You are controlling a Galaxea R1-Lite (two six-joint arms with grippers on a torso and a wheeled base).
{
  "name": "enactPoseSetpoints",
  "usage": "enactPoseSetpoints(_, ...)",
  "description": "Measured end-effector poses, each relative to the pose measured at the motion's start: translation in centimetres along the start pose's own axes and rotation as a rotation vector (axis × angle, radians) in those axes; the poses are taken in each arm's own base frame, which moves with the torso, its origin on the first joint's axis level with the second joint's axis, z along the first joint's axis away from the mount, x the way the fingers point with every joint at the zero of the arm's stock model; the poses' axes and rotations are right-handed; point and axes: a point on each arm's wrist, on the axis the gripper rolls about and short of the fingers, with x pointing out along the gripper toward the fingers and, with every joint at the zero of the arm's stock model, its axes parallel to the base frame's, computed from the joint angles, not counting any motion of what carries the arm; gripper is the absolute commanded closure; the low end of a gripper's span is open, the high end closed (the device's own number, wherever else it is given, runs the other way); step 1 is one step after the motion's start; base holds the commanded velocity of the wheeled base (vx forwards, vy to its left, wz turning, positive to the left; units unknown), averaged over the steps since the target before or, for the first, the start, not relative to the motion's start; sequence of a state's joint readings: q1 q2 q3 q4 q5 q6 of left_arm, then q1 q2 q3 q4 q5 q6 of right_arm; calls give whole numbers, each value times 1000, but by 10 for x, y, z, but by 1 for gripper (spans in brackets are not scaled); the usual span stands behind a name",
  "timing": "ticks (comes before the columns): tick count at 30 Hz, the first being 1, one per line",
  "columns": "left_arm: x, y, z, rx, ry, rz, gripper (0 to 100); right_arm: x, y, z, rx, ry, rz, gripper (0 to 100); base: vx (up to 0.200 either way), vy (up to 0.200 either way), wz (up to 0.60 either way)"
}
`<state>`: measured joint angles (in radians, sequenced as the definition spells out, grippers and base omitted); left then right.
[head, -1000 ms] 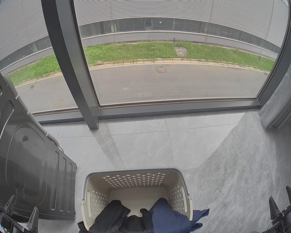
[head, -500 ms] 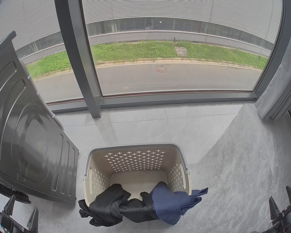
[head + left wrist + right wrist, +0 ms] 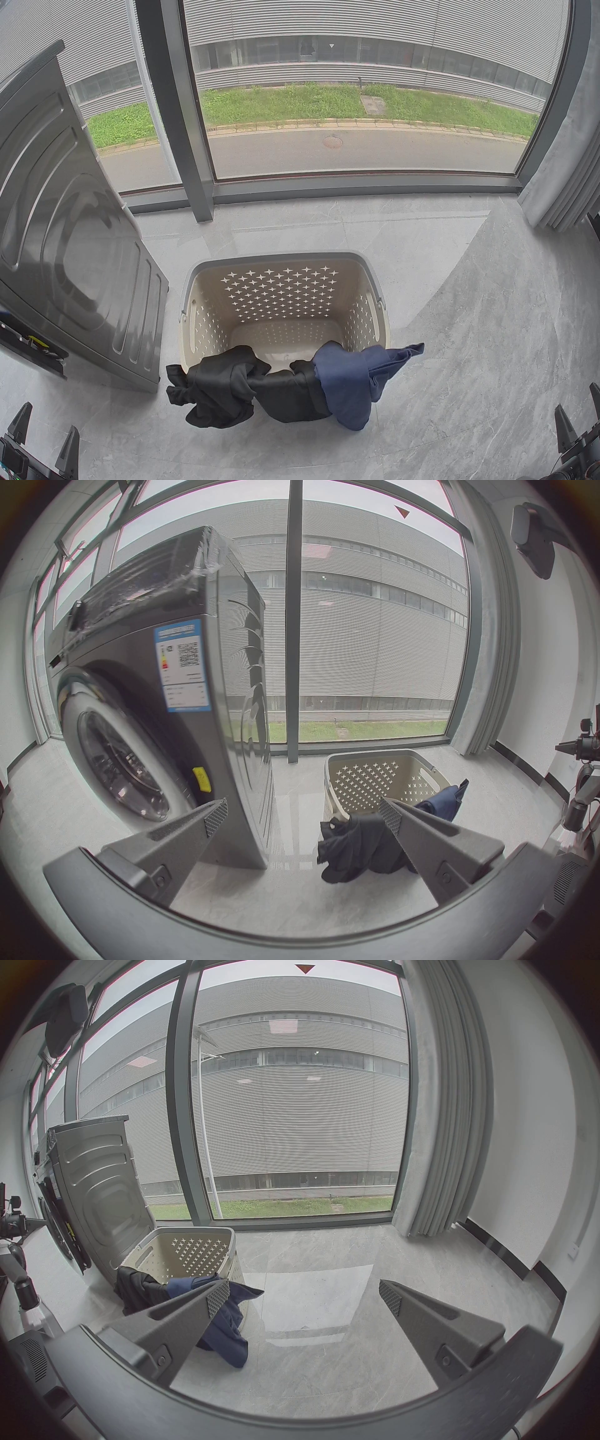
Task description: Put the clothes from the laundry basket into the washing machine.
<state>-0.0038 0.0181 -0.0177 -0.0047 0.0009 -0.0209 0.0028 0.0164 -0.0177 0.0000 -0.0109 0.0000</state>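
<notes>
Black cloth and navy cloth, both slung over the near rim of the beige plastic laundry basket [image 3: 281, 261]. Black garment [image 3: 215, 387] hanging down the outside toward 7 o'clock. Navy garment [image 3: 350, 384] touching it on the 3 o'clock side, with one end trailing past the basket's corner. Perforated walls and bare bottom behind them.

From the left hand [image 3: 45, 431], clothes over at 3 o'clock, well apart; fingers spread wide, holding nothing. From the right hand [image 3: 578, 415], clothes over at 10 o'clock, farther off still; likewise wide and empty.

Just beside the basket at 9 o'clock, the washing machine [image 3: 75, 250], with its grey ribbed side panel toward the basket. All standing on the grey tiled floor [image 3: 475, 325]. Beyond at 12 o'clock, a tall window [image 3: 375, 94]; at 2 o'clock, a pale curtain [image 3: 572, 169].
</notes>
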Motion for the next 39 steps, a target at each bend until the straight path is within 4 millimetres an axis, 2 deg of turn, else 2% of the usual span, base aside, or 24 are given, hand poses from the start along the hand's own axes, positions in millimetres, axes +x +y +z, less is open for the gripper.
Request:
enactPoseSetpoints(2,0,0,0,0,0,-1,0,0,0,0,0,0,0,0,-200,0,0)
enactPoseSetpoints(14,0,0,0,0,0,0,0,0,0,0,0,0,1,0,0,0,0)
enactPoseSetpoints(39,0,0,0,-6,1,-4,0,0,0,0,0,0,0,0,0,200,0)
